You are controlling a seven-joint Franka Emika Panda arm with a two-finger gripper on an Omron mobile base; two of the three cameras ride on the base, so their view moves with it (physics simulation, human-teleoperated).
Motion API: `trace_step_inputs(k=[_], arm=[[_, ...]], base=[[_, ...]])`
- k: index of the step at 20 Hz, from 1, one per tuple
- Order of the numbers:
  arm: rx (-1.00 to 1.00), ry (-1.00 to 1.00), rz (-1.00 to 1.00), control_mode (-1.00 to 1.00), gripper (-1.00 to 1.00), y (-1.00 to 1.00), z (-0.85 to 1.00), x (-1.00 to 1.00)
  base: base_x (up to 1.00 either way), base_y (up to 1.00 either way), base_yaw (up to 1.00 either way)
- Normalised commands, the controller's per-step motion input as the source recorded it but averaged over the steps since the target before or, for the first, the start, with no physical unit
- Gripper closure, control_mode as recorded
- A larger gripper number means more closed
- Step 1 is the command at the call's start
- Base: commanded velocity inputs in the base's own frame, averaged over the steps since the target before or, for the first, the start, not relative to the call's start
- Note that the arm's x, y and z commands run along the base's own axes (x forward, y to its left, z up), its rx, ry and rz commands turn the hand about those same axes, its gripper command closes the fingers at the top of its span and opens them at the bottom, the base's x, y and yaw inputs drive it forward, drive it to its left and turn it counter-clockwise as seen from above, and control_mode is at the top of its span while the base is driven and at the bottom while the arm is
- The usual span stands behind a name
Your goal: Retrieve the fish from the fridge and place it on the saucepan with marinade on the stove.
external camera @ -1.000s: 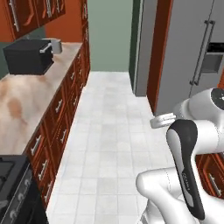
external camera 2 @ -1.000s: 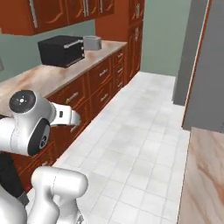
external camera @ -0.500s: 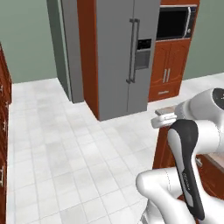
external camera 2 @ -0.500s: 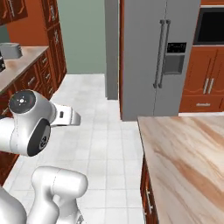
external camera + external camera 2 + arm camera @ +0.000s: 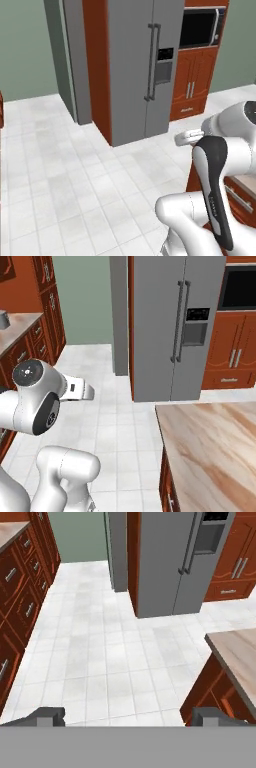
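Presumably the fish lies somewhere behind the shut doors of the fridge [image 5: 142, 65], whose two long dark handles [image 5: 179, 321] run upright down the middle seam. From the pincer [image 5: 132, 717], which hangs released with its tips spread wide and nothing between them, the fridge stands ahead and slightly right across the white tiled floor [image 5: 105, 662], well apart. A marbled worktop [image 5: 215, 451] juts in at the right.
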Motion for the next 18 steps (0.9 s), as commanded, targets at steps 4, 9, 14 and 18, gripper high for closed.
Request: trace_step_inputs(k=[4, 9, 14, 18], arm=[[0.00, 0.00, 0.00, 1.00, -1.00, 0.00, 0.00, 0.00], [0.00, 0.00, 0.00, 1.00, -1.00, 0.00, 0.00, 0.00], [0.00, 0.00, 0.00, 1.00, -1.00, 0.00, 0.00, 0.00], [0.00, 0.00, 0.00, 1.00, -1.00, 0.00, 0.00, 0.00]], base=[[0.85, 0.03, 0.00], [0.85, 0.00, 0.00], [0.79, -0.01, 0.01], [0.67, -0.13, 0.05]])
